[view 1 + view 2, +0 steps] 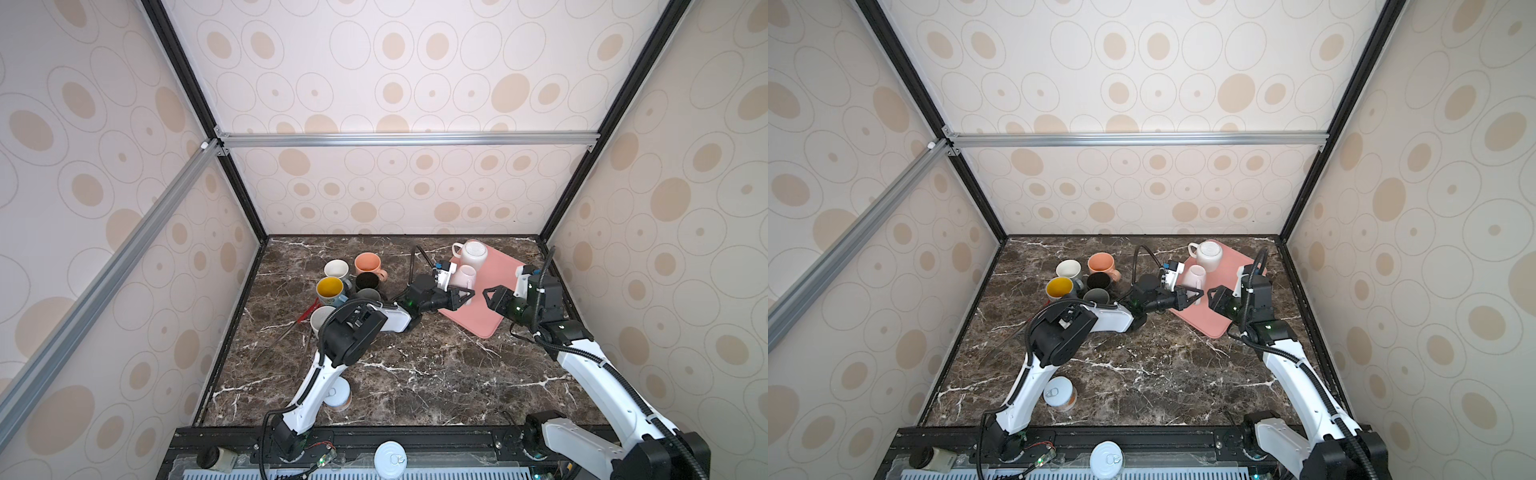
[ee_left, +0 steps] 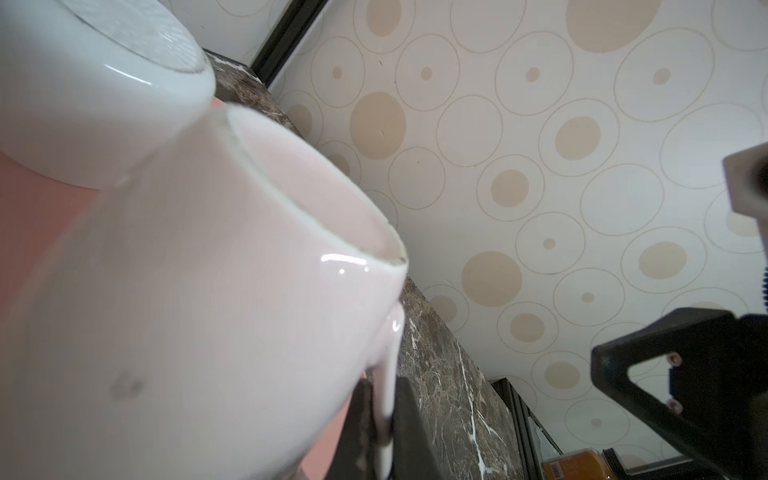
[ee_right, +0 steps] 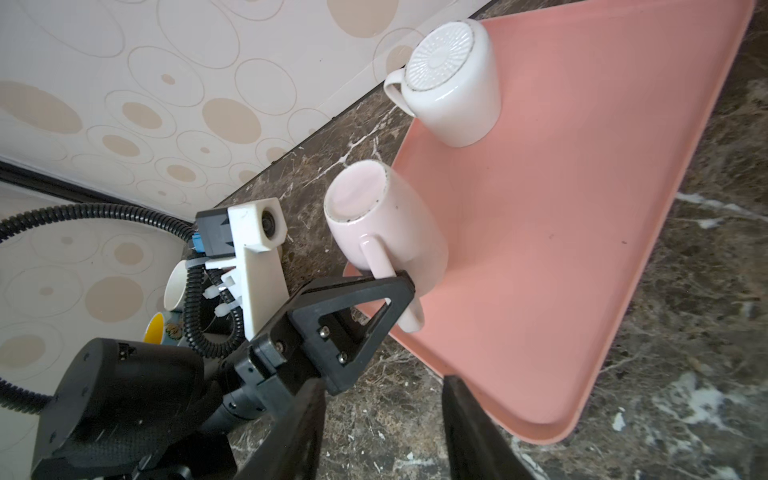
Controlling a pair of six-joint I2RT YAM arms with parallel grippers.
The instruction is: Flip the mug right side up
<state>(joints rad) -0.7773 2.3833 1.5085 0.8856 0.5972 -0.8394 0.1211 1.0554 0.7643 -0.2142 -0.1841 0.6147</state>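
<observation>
A pale pink mug stands bottom-up and tilted at the left edge of the pink tray. My left gripper is shut on its handle, as the left wrist view shows close up. My right gripper hovers open just to the right of it, over the tray's near edge, with nothing between its fingers. A white mug sits upside down at the tray's far end.
Several upright mugs cluster at the back left: orange, white, yellow-lined, black. Red-handled tongs lie beside them. A tin can stands near the left arm's base, and another can sits on the front rail.
</observation>
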